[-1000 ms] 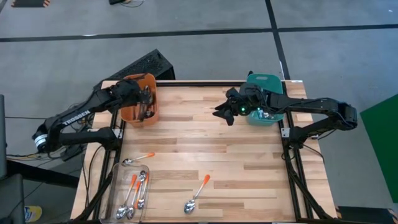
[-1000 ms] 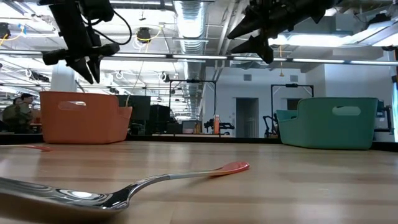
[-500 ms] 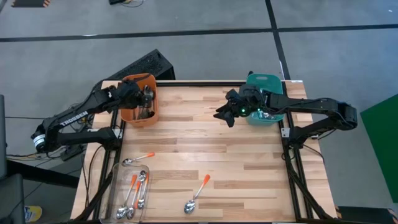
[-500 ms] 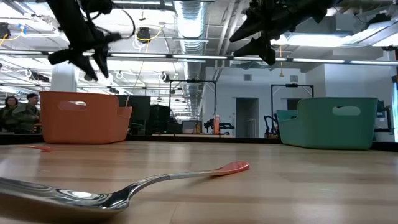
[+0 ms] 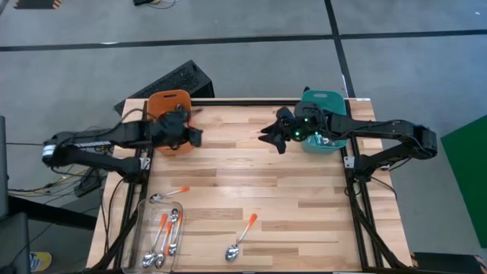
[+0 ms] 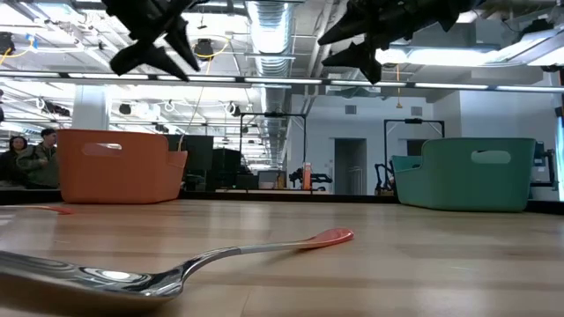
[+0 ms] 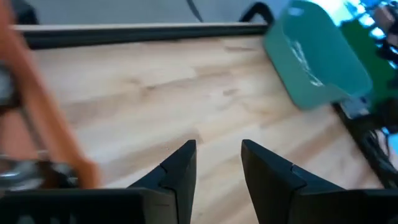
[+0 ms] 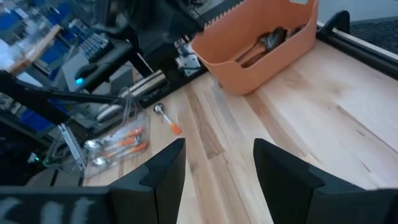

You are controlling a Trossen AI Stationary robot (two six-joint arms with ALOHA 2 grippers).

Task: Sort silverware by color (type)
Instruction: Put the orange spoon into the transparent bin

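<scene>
Orange-handled spoons with shiny bowls are left on the table: one [image 5: 169,194] near the left edge, one [image 5: 242,237] near the near edge, which fills the low view's foreground [image 6: 176,271], and several in a clear tray [image 5: 160,236]. My left gripper [image 5: 195,137] hovers open and empty just right of the orange bin [image 5: 169,114], and its wrist view shows the fingers [image 7: 217,158] over bare wood. My right gripper [image 5: 268,138] hovers open and empty left of the teal bin [image 5: 323,122], pointing across the table [image 8: 217,168].
The orange bin [image 8: 261,43] holds dark spoons and stands at the far left; the teal bin [image 6: 476,172] stands at the far right. Bare wood lies between the two bins and across the middle of the table. People show in the room beyond, at the low view's left.
My left gripper has come up out of the orange bin and swung toward the table's right, tipping from pointing down to about halfway to level; it now hangs beside the bin over bare wood. My right gripper has stayed in place. No spoon has moved.
</scene>
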